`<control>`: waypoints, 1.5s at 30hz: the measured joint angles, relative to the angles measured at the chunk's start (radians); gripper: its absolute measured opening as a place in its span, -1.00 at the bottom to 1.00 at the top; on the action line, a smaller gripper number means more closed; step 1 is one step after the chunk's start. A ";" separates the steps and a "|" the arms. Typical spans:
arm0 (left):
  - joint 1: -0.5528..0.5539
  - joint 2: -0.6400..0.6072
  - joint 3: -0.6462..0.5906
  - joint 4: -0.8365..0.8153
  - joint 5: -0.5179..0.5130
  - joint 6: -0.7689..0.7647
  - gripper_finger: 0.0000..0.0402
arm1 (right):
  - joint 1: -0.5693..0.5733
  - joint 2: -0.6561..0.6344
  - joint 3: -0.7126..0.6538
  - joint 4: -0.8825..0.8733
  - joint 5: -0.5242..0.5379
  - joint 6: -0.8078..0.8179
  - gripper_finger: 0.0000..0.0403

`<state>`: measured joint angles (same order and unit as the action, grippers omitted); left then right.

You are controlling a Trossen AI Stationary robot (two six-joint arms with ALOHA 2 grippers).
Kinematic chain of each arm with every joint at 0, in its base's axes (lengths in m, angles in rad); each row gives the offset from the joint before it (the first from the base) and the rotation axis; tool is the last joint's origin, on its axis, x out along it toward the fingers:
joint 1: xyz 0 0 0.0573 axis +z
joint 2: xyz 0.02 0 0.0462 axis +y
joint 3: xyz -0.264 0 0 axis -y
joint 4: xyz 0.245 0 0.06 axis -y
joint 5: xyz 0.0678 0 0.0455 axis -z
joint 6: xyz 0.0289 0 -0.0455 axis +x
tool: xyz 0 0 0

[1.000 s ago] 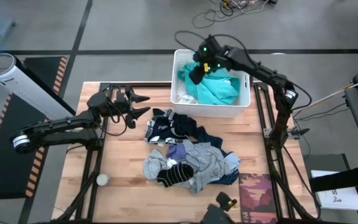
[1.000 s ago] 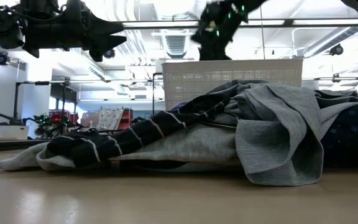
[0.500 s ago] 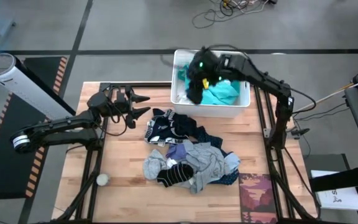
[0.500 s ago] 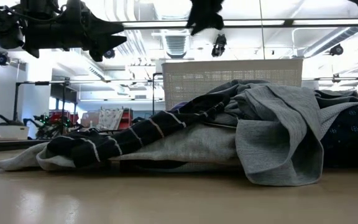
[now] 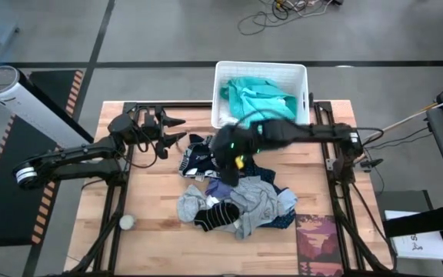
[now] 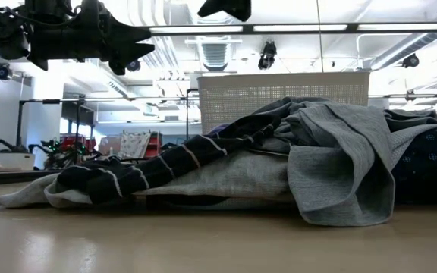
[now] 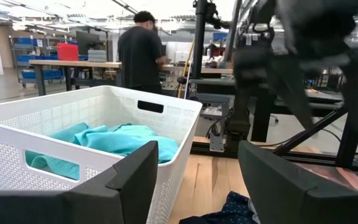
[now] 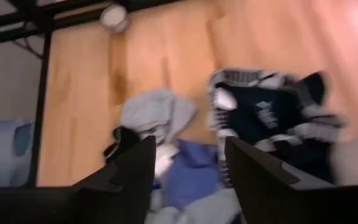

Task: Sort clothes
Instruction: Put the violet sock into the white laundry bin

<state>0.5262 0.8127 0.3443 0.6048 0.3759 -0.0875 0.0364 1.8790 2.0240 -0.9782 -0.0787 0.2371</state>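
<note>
This is a robotics lab or workshop: long ceiling lights and exposed ducts overhead, workbenches with equipment, a person standing at one, cables on the grey floor.

The robot has 2 dark, near-black arms built of slim tube links joined by bulkier rounded joints. The left arm has a grey-white ring at its elbow joint and carries a left pincer of 2 pointed black fingers. The right arm shows small green indicator lights near its right pincer, whose fingers are broad, matte black, angular slabs.
</note>
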 joint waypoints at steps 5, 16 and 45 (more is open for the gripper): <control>0.000 0.000 0.000 0.000 0.000 0.000 0.04 | 0.049 0.003 -0.149 0.127 0.000 0.104 0.00; 0.000 0.000 0.000 0.000 0.000 0.000 -0.06 | 0.056 0.006 -0.442 0.288 0.060 0.239 0.14; 0.000 0.006 -0.001 -0.002 0.000 0.008 -0.10 | 0.063 0.108 -0.582 0.432 0.097 0.257 -0.25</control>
<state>0.5262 0.8184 0.3433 0.6024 0.3759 -0.0795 0.0998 1.9874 1.4418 -0.5461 0.0187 0.4946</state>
